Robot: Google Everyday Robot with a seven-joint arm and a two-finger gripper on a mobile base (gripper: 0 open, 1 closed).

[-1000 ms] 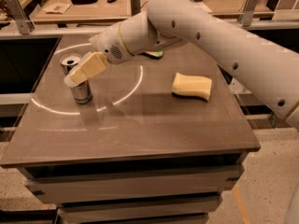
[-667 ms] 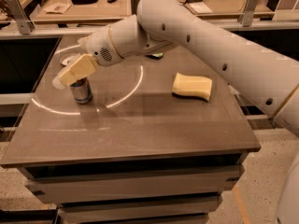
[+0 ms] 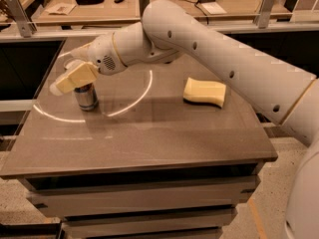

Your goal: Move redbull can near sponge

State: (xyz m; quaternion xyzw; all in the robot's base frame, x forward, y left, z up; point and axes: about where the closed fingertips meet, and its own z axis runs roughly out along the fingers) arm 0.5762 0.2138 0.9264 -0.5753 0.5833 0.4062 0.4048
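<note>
The redbull can [image 3: 86,97] stands upright at the back left of the dark table [image 3: 149,143]. Only its silver lower body shows; the top is covered by my gripper. My gripper [image 3: 70,78], cream-coloured, is at the can's upper part, reaching in from the right and pointing left. The sponge [image 3: 204,92], a pale yellow block, lies flat on the right half of the table, well apart from the can. My white arm [image 3: 209,54] stretches from the right edge across the back of the table.
A bright curved glare line [image 3: 129,103] runs across the tabletop between can and sponge. Behind the table stands a wooden bench [image 3: 99,9] with small items and cables. The table's left edge is close to the can.
My gripper and forearm have slid left over the can's top. The can and the sponge have stayed in place.
</note>
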